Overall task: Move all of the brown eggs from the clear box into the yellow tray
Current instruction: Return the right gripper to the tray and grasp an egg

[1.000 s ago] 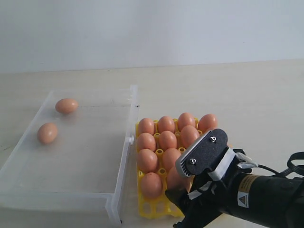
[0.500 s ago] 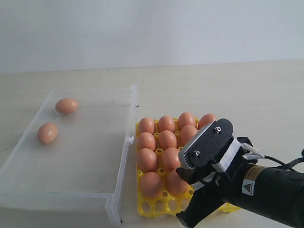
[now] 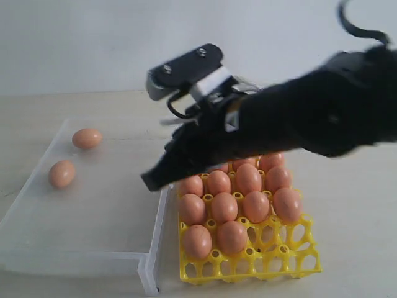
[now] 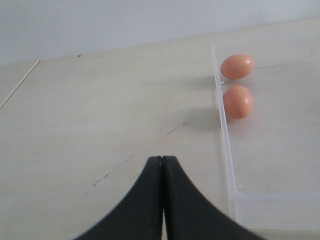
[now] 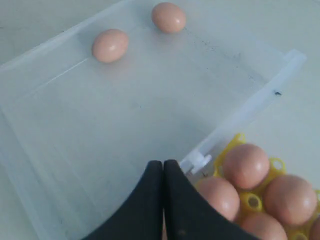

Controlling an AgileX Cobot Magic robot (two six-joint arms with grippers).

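Note:
Two brown eggs (image 3: 87,138) (image 3: 62,174) lie at the far left of the clear box (image 3: 105,214). Several more fill cups of the yellow tray (image 3: 273,261) just right of the box. My right gripper (image 3: 150,182) reaches across from the right and hangs shut and empty over the box's right wall. In the right wrist view its shut tips (image 5: 163,163) hover above the clear box (image 5: 125,115), with both eggs (image 5: 110,45) (image 5: 169,17) beyond and the yellow tray (image 5: 250,201) beside. My left gripper (image 4: 162,159) is shut over bare table next to the clear box (image 4: 226,150), the eggs (image 4: 237,66) (image 4: 238,101) just inside.
The box's near wall (image 3: 74,261) and its small latch (image 3: 170,183) stand up from the beige tabletop (image 3: 347,124). The front row of tray cups (image 3: 248,264) holds no eggs. A plain wall rises behind the table.
My right arm lifted from the tray's front right and swung left over the box edge, its jaws closing empty. The eggs on the tray's right side are now uncovered.

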